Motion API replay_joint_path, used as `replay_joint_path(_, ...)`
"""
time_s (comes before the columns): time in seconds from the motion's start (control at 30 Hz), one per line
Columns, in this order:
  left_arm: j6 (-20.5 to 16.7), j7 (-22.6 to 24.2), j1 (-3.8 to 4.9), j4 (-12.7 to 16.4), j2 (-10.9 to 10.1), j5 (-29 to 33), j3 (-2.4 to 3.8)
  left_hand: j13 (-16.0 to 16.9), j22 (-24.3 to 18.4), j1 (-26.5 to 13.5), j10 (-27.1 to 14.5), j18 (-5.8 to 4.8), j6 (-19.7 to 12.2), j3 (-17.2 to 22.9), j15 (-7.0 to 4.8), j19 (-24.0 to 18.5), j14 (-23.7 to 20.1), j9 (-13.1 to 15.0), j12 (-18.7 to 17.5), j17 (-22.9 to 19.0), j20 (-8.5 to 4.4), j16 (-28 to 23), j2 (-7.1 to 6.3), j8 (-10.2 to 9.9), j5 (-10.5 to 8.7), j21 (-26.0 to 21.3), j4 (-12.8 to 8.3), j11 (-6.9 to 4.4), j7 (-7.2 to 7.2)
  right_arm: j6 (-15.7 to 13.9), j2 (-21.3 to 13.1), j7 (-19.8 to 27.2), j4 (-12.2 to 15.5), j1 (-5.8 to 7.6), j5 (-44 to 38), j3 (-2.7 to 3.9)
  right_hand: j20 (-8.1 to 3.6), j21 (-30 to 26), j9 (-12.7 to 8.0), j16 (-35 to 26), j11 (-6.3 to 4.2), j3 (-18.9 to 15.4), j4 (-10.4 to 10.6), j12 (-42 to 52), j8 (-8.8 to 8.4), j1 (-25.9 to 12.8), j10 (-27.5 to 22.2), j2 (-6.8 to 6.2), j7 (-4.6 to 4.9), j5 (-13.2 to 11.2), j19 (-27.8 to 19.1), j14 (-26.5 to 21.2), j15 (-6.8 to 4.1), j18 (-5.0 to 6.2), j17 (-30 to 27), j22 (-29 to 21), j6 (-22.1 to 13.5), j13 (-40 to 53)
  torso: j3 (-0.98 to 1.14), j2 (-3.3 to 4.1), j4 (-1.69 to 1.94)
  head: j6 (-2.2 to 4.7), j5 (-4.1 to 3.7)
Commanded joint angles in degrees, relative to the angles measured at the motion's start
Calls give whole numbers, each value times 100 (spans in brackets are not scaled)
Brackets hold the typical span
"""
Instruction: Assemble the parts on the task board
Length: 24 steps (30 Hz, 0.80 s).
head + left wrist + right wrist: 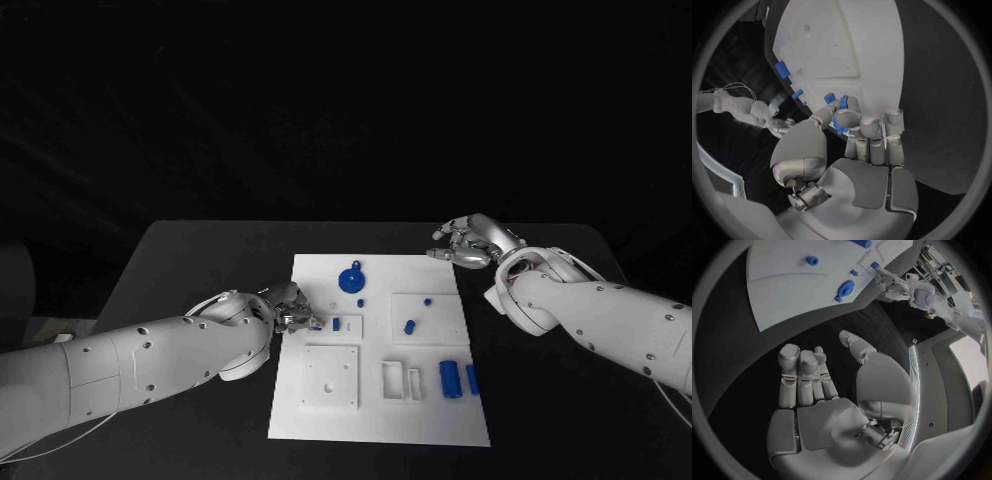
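Note:
The white task board (pixel 378 415) lies in the middle of the black table. My left hand (pixel 290 308) is at the board's left edge; its thumb and a finger pinch a small blue part (pixel 841 126), with a blue peg (pixel 336 323) just beside it. Other blue parts lie on the board: a round disc piece (pixel 352 279), a short cylinder (pixel 410 325) and two upright bars (pixel 450 379). My right hand (pixel 469 242) hovers off the board's far right corner over bare table, fingers apart and holding nothing (pixel 811 380).
A raised white square plate (pixel 330 377) and white frames (pixel 404 380) sit on the board's near half. Black table (pixel 188 270) surrounds the board on both sides. My right forearm (pixel 591 320) runs along the board's right side.

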Motion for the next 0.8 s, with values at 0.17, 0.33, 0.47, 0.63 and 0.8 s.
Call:
replay_joint_path(0.17,286,-141,-64,-15,21,34,-47,-15,85,44,-89,83,527,27,-42,37,-22,-21,26,2,-750,35,-57,21,-42,31,20,-54,-130,69,-1,52,6,-3,-15,2,-27,-27,-8,-33,-14,-44,3,36,35,-61,-39,6,47,43,2,8,-14,484,-9,91,1,-7,0,-1,0,2,-1)
replay_joint_path(0.33,296,-145,-64,-30,16,34,-46,-26,86,66,-94,81,517,19,-42,31,-28,-27,32,0,-742,36,-74,28,75,40,-4,-47,-123,75,-2,51,6,-3,-16,2,-26,-27,-8,-34,-14,-46,3,36,35,-64,-39,5,47,47,2,8,-14,484,-9,91,1,-8,-3,0,1,1,-8)
replay_joint_path(0.47,267,-144,-64,-38,18,28,-45,-38,81,16,-96,80,512,-11,-41,29,-32,-33,35,-4,-738,34,-172,35,8,40,46,-46,-123,73,-2,53,5,-3,-16,2,-26,-28,-8,-34,-14,-47,3,37,36,-65,-39,6,47,50,2,8,-14,484,-10,91,1,-9,-1,0,-2,0,-5)
replay_joint_path(0.63,217,-152,-64,-36,28,9,-40,-51,82,123,-95,91,505,35,-44,25,-35,-39,42,-7,-742,37,-109,46,130,45,-14,-47,-122,75,-1,52,8,-3,-16,2,-26,-28,-8,-35,-14,-49,4,38,36,-69,-38,7,47,53,2,8,-14,484,-10,91,2,-10,-3,2,-3,-1,-2)
replay_joint_path(0.8,249,-166,-64,-42,39,-32,-38,-72,88,344,-102,91,487,106,-41,13,-44,-45,48,-12,-734,38,160,61,360,63,-244,-40,-115,80,-2,53,5,-3,-16,2,-25,-29,-8,-36,-14,-52,6,38,37,-73,-38,8,47,57,3,9,-14,484,-10,91,2,-12,-3,0,-3,2,-8)
